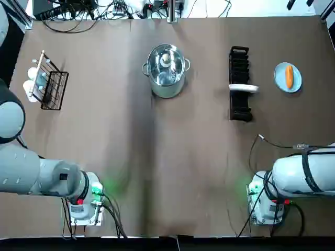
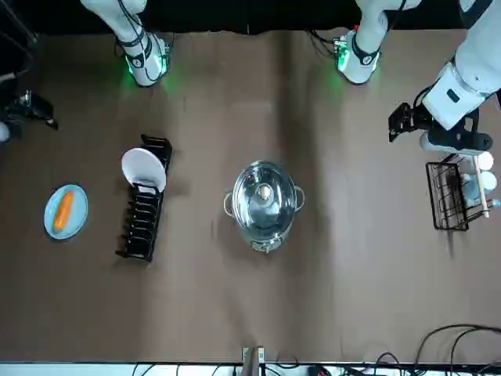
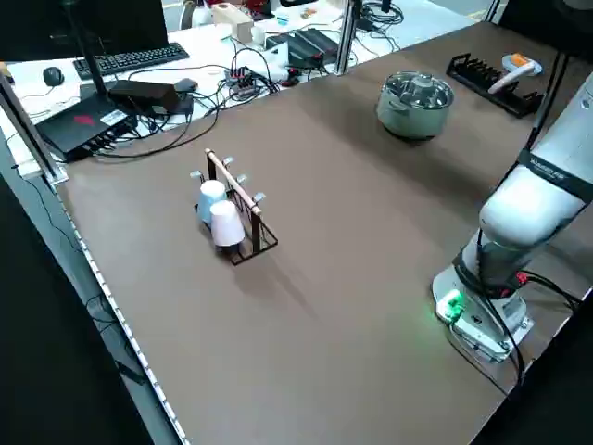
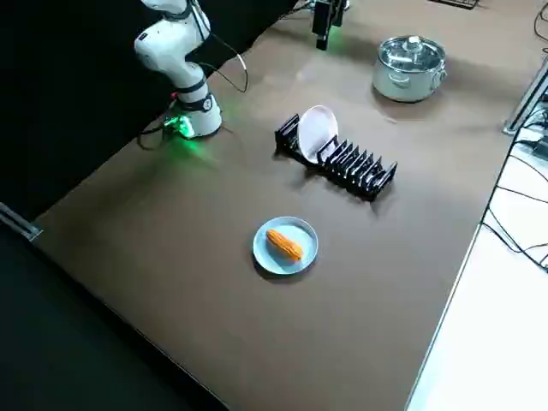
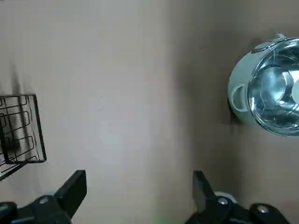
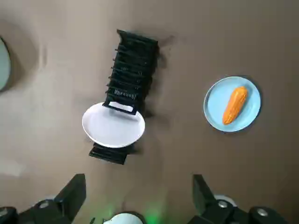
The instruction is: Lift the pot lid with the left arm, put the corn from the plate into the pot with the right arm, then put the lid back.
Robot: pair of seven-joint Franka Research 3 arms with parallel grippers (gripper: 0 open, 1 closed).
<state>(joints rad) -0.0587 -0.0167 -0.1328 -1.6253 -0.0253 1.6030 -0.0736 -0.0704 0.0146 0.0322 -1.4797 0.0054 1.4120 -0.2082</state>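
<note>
The left pincer (image 5: 138,176) hangs high above the tabletop (image 1: 157,172), its two fingers spread wide with nothing between them. It is well off to the robot's left of the pot (image 1: 166,78), near the wire cup rack (image 1: 49,86), so the pot lies toward the middle of the tabletop from it. The lid (image 1: 166,61) sits on the pot with its knob at the centre. That knob is what the left arm has to reach first, and nothing stands between them.

The right pincer (image 6: 138,177) is wide open and empty too, high up on the other side of the pot. The corn (image 1: 289,76) lies on a blue plate (image 1: 296,83) well to the robot's right of the pot, past the black dish rack (image 1: 239,104) with its one white dish (image 1: 243,88). Its long axis runs roughly away from the robot, so fingers closing across it from side to side would likely suit. The right arm is plainly the nearer one.
</note>
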